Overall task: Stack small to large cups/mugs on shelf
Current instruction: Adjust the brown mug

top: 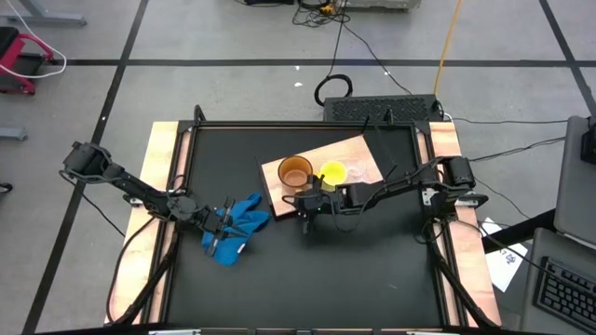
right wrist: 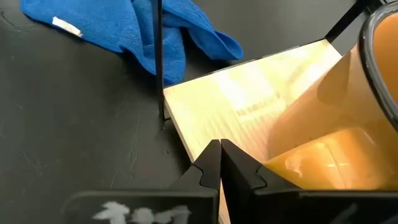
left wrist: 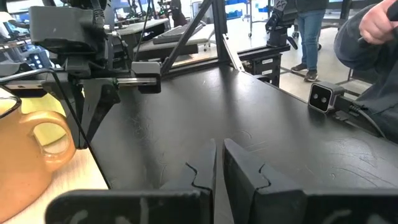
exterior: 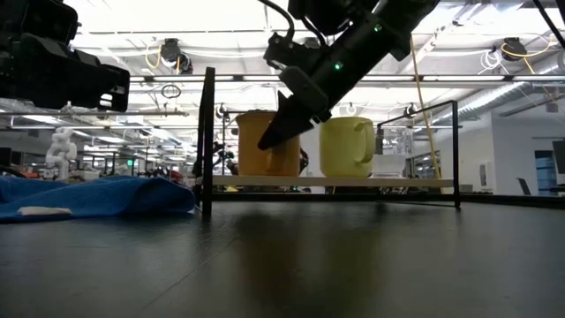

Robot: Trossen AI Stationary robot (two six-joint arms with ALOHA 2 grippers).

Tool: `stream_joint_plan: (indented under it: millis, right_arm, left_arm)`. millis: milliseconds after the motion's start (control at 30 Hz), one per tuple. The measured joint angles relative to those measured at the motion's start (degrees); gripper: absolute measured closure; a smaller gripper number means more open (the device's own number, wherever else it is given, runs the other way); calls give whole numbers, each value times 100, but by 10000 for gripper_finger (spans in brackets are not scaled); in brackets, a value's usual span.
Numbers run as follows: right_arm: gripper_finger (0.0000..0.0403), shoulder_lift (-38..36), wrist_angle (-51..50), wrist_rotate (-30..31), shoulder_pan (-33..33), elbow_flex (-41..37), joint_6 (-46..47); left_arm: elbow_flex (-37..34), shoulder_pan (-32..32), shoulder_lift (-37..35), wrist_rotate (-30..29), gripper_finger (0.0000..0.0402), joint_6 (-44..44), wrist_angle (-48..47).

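Mugs stand side by side on the light-wood shelf (top: pixel 346 156), which stands raised above the black bench (top: pixel 372 270): the orange-brown mug (top: pixel 295 172) nearer the blue cloth, the yellow mug (top: pixel 332 173) next to it, and a small clear cup (top: pixel 361 170) just beyond the yellow one, hard to make out. The right end effector (top: pixel 305 216) hangs at the shelf's near edge, just beside the orange-brown mug, its fingers pressed together and pinching nothing, as the right wrist view shows. The left end effector (top: pixel 217 238) sits over the blue cloth (top: pixel 240 223), well apart from the shelf, its fingers likewise closed on nothing. A person (left wrist: pixel 373 43) stands past the bench in the left wrist view.
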Motion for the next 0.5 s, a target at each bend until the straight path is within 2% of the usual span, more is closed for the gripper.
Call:
stream_joint_plan:
  millis: [267,500]
  right_arm:
    - [403,-65,-43,108,41,-2,-29]
    - [403,-841,-95,106,276,91,-478]
  left_arm:
    - [0,0,-2,2,371,2,-52]
    - [0,0,-1,2,371,25,-140]
